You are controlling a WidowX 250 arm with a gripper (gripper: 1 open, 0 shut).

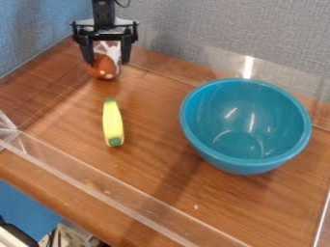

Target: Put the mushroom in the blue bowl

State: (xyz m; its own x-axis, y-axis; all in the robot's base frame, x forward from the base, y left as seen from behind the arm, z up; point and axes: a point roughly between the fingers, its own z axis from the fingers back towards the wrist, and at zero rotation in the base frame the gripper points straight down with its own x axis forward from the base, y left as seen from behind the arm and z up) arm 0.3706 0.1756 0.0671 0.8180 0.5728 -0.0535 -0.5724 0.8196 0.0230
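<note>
One small toy mushroom with a reddish-brown cap (102, 66) is sitting near the desk's far left corner. One large, round, glossy teal-blue plastic bowl (245, 125) is sitting toward the right edge. One elongated yellow piece with a green tip (114, 123) is lying in front of the mushroom, left of the bowl.

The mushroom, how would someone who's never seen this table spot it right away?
Start at the large teal-blue glossy plastic bowl on the brown wooden table, then look to the far left corner. There, between the open fingers of the black tool, sits the small reddish-brown-capped toy mushroom. It is round, unlike the elongated yellow green-tipped piece nearer the camera.
</note>
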